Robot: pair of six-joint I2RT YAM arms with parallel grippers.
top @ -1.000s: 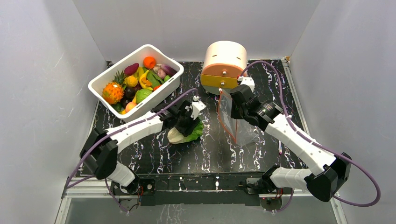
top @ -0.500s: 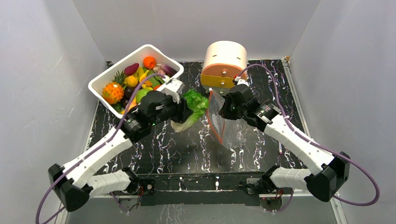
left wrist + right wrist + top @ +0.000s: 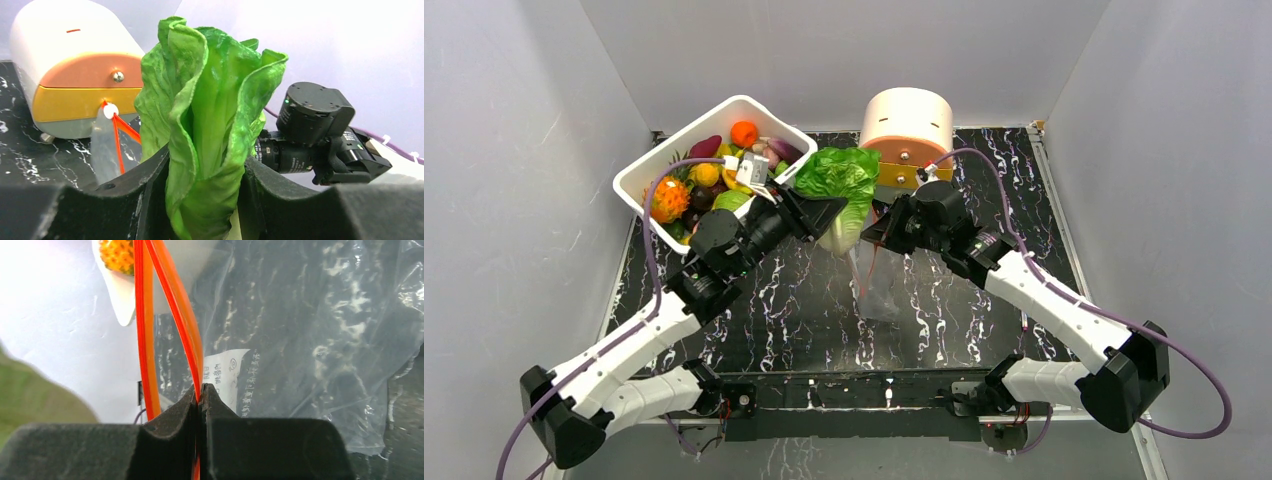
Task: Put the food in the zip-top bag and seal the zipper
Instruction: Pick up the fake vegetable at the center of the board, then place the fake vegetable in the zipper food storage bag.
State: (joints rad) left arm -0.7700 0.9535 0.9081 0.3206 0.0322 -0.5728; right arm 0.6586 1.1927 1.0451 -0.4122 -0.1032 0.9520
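My left gripper (image 3: 826, 214) is shut on the lower stalk of a leafy green lettuce (image 3: 839, 178), which it holds upright in the air. In the left wrist view the lettuce (image 3: 210, 110) fills the gap between the black fingers (image 3: 145, 195). Just to the right, my right gripper (image 3: 881, 226) is shut on the orange-red zipper (image 3: 190, 330) of the clear zip-top bag (image 3: 880, 288), which hangs down from it to the table. The bag's mouth gapes open, with two orange strips apart in the right wrist view. A white label (image 3: 227, 370) shows on the bag (image 3: 310, 330).
A white tub (image 3: 664, 148) at the back left holds several toy fruits and vegetables. A round cream-and-orange drawer box (image 3: 906, 130) stands at the back, just behind the lettuce and bag. Grey walls close in on three sides of the black marbled table (image 3: 984, 330).
My left arm has lifted the lettuce off the table and carried it up and back, beside the bag's mouth. My right arm has shifted the hanging bag leftward toward it.
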